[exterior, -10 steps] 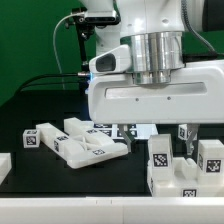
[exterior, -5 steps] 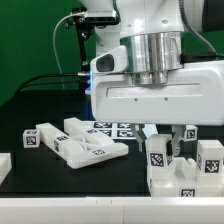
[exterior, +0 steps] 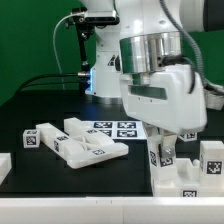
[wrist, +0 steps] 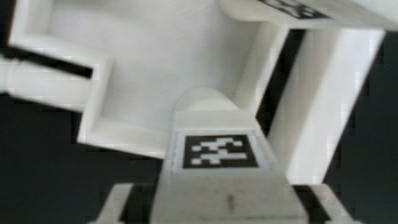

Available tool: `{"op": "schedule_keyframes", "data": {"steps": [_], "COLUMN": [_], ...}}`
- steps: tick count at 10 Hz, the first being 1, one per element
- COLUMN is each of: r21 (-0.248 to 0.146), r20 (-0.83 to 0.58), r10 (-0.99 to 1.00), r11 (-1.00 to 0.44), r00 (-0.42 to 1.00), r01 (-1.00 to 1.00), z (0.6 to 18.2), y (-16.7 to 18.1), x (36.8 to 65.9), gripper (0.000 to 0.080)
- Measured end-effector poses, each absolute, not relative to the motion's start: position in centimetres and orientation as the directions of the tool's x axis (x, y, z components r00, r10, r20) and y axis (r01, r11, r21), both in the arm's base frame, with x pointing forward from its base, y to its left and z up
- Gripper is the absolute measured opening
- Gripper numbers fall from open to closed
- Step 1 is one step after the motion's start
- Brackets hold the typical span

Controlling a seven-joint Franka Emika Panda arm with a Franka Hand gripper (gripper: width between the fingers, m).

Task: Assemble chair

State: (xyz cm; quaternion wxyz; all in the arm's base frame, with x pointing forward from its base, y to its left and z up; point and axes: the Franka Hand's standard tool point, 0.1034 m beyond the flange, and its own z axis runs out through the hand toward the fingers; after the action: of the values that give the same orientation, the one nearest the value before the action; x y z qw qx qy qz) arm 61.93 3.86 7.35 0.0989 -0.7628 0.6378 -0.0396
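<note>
My gripper [exterior: 165,140] is shut on an upright white chair part with a black-and-white tag [exterior: 163,156], over the blocky white chair assembly [exterior: 190,178] at the exterior view's lower right. In the wrist view the tagged part [wrist: 219,150] fills the space between my fingers [wrist: 135,204], and my gripper [wrist: 222,206] clamps its sides. Beyond it lies a white panel with raised walls [wrist: 151,85]. Another tagged post [exterior: 211,158] stands on the assembly to the exterior view's right of the held part.
Several loose white chair parts [exterior: 85,146] lie piled at the exterior view's left, with a tagged block [exterior: 31,139] beside them. The marker board [exterior: 115,128] lies flat behind them. A small white piece [exterior: 4,166] sits at the left edge.
The jaws were still open a second ago and have since closed onto the tagged part. Since then the wrist has tilted and turned, and the held part has shifted slightly with it.
</note>
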Motion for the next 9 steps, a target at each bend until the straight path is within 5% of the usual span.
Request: {"op": "schedule_keyframes", "data": {"steps": [1, 3, 4, 5, 6, 7, 9], "r21": [-0.194, -0.201, -0.199, -0.189, -0.191, -0.187, -0.178], "r20": [-0.100, -0.107, -0.100, -0.087, -0.044, 0.015, 0.048], "r10": [-0.994, -0.994, -0.994, -0.991, -0.962, -0.881, -0.789], "r11": [-0.023, 0.014, -0.018, -0.086, -0.258, -0.468, -0.610], "r00": [0.043, 0.008, 0.039, 0.104, 0.271, 0.474, 0.613], "r01": [-0.981, -0.980, -0.980, -0.978, -0.947, -0.864, -0.772], "z": [7.35, 7.37, 7.36, 7.42, 7.68, 7.81, 7.80], "y": [4.09, 3.97, 4.08, 4.46, 4.53, 4.36, 4.20], "x": [61.94, 62.05, 62.02, 62.02, 62.35, 62.64, 62.67], "gripper": [0.0284, 0.0284, 0.0393, 0.0393, 0.0563, 0.0634, 0.0645]}}
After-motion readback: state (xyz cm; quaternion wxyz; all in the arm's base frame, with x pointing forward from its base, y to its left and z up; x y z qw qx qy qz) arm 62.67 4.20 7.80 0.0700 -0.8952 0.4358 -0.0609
